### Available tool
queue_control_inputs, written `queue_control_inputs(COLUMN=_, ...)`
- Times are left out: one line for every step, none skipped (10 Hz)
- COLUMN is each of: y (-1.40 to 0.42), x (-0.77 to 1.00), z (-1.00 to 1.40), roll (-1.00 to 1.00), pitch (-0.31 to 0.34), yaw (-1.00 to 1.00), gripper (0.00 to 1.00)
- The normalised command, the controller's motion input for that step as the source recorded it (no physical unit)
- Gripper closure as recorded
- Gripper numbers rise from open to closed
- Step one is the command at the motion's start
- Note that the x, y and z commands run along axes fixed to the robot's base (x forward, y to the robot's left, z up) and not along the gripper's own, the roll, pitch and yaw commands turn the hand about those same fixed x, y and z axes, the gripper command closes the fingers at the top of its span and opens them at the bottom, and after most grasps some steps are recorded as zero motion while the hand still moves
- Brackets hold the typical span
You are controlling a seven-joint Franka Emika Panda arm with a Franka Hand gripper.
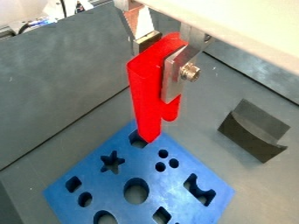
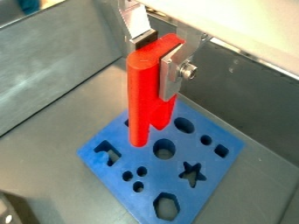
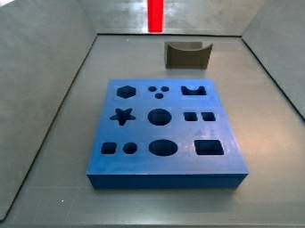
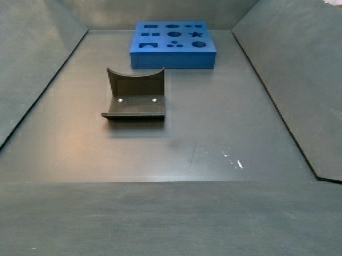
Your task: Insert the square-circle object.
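Peg (image 1: 149, 87) clenched upright in gripper (image 1: 163, 74), hanging over block (image 1: 140, 179). Best aligning prongs squarely above matching holes, then lowering slowly, vertical.

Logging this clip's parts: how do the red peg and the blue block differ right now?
The red peg is long, narrow and upright, clamped in the end effector; the blue block is broad and flat on the floor. The peg is solid; the block has shaped holes. Both look like plastic.
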Motion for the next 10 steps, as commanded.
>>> queue_control_inputs(y=-0.07, x=-0.11, z=-0.41, roll=-0.14, pitch=-0.201, yaw=-0.94, gripper=1.00)
queue_control_inputs(y=-0.07, x=-0.11, z=-0.41, roll=-0.14, pitch=-0.200, yaw=-0.93, gripper=1.00)
queue_control_inputs(y=-0.09, x=-0.12, z=-0.42, roll=-0.15, pitch=-0.189, yaw=-0.91, gripper=1.00)
queue_control_inputs(y=-0.11, x=-0.14, z=-0.43, roll=-0.16, pitch=-0.187, yaw=-0.88, gripper=1.00)
queue_control_inputs(y=-0.17, x=-0.18, z=-0.47, roll=-0.16, pitch=-0.194, yaw=-0.83, gripper=1.00)
queue_control_inputs(y=-0.34, x=-0.17, z=-0.44, roll=-0.13, pitch=-0.123, yaw=-0.71, gripper=1.00)
queue_control_inputs(y=-0.56, x=-0.17, z=-0.27, roll=-0.04, pitch=-0.046, yaw=-0.56, gripper=1.00)
queue_control_inputs(y=-0.64, x=-0.07, z=-0.13, roll=0.00, pitch=0.000, yaw=-0.58, gripper=1.00)
queue_control_inputs(y=-0.66, x=-0.06, z=-0.16, roll=0.13, pitch=0.079, yaw=-0.59, gripper=1.00)
queue_control_inputs(y=-0.48, x=-0.15, z=-0.17, roll=0.20, pitch=0.150, yaw=-0.67, gripper=1.00)
